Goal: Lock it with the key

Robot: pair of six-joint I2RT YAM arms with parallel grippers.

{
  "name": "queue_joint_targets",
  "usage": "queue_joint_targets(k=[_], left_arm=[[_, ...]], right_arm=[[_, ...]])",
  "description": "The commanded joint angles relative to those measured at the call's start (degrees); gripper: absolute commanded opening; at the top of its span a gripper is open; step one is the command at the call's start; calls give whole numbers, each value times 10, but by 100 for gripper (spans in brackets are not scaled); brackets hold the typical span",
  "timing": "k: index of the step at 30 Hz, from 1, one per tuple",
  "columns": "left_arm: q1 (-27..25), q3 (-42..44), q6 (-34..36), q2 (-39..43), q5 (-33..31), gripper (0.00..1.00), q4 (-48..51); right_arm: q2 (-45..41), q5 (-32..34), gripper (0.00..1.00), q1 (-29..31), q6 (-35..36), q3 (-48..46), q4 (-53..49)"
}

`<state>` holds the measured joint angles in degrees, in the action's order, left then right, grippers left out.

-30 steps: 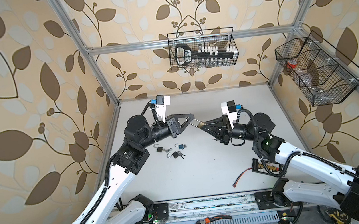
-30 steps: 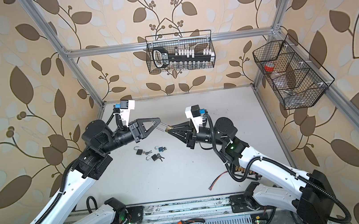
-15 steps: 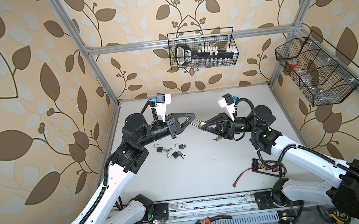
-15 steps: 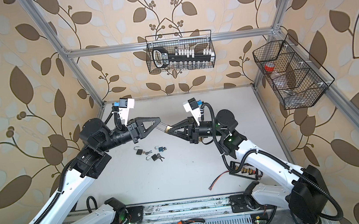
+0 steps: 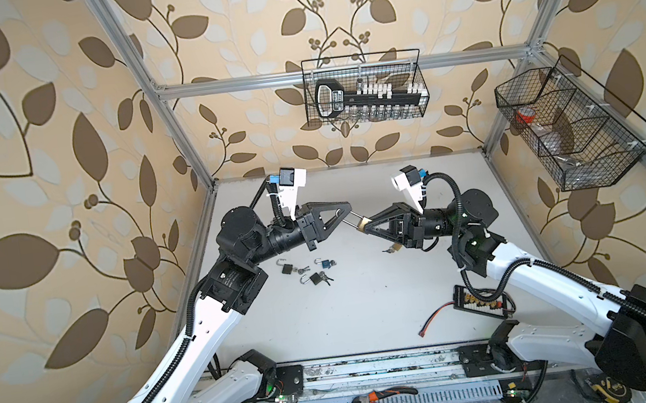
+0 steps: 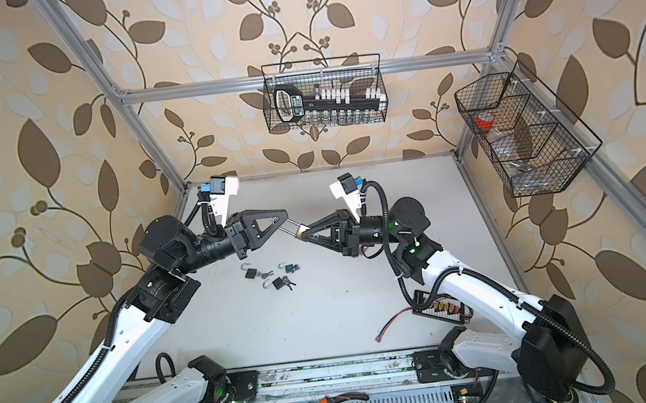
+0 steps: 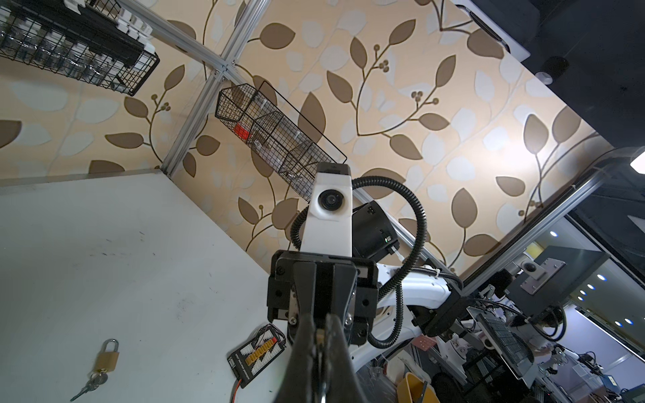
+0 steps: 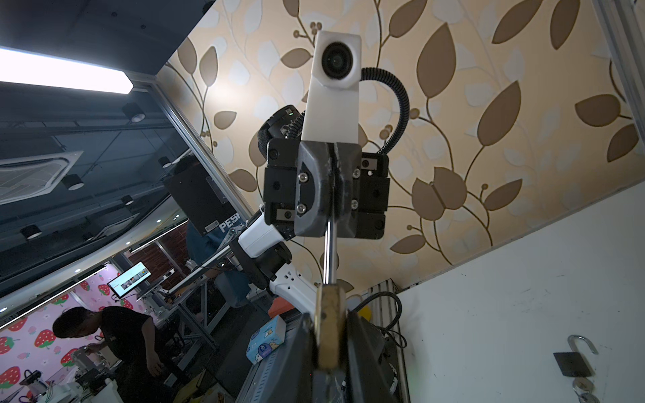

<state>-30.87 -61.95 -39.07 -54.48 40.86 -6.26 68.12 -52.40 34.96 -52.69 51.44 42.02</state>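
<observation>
The left gripper (image 5: 347,212) is clenched on the shackle (image 5: 353,218); the right gripper (image 5: 372,223) grasps the brass padlock (image 5: 363,223) body. The lock hangs between their tips, long axis running tip to tip, so closing means pushing straight together.

Brass padlock (image 8: 328,335) mostly hidden betw. right gripper (image 8: 330,315) fingers; shackle (image 8: 330,253) end hidden in left gripper (image 8: 331,195). Black padlock (image 8: 572,363): keys (image 8: 587,390) cut by frame edge.
</observation>
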Motion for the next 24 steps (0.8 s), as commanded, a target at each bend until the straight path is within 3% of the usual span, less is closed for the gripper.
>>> queue_joint_targets(k=[1,14,24], left_arm=[[-31,18,12,-11,29,0,26],[-73,29,28,-27,12,0,42],[-76,29,-2,-30,16,0,24]], right_arm=[[5,23,0,5,-10,30,54],[11,88,0,4,-3,52,36],[-18,117,0,6,84,49,-48]])
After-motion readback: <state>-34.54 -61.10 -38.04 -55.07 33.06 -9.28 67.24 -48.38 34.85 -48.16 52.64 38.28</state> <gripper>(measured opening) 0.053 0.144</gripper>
